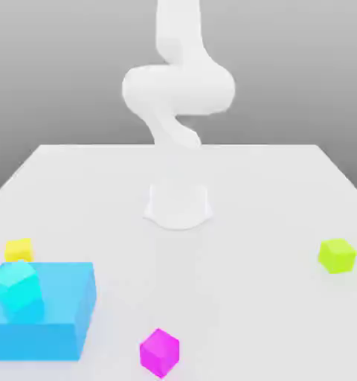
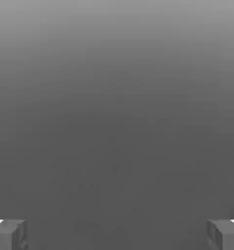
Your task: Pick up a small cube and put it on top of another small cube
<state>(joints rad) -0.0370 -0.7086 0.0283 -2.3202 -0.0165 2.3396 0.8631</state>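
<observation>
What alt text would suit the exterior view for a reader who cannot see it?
A white robot arm rises from the middle of a white table. Near the front edge sits a pink cube; on the exterior view's left a cyan cube rests on a big blue block with a yellow cube behind, and a lime cube lies right.

Magenta-pink small cube (image 1: 160, 352), blue block (image 1: 51, 312)

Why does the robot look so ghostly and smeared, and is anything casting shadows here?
In the exterior view the white robot arm looks soft and smeared against the grey backdrop, while the small magenta-pink cube casts only a faint shadow on the white table; in the hand view an even grey gradient lies behind the wide-apart grey fingertips.
</observation>
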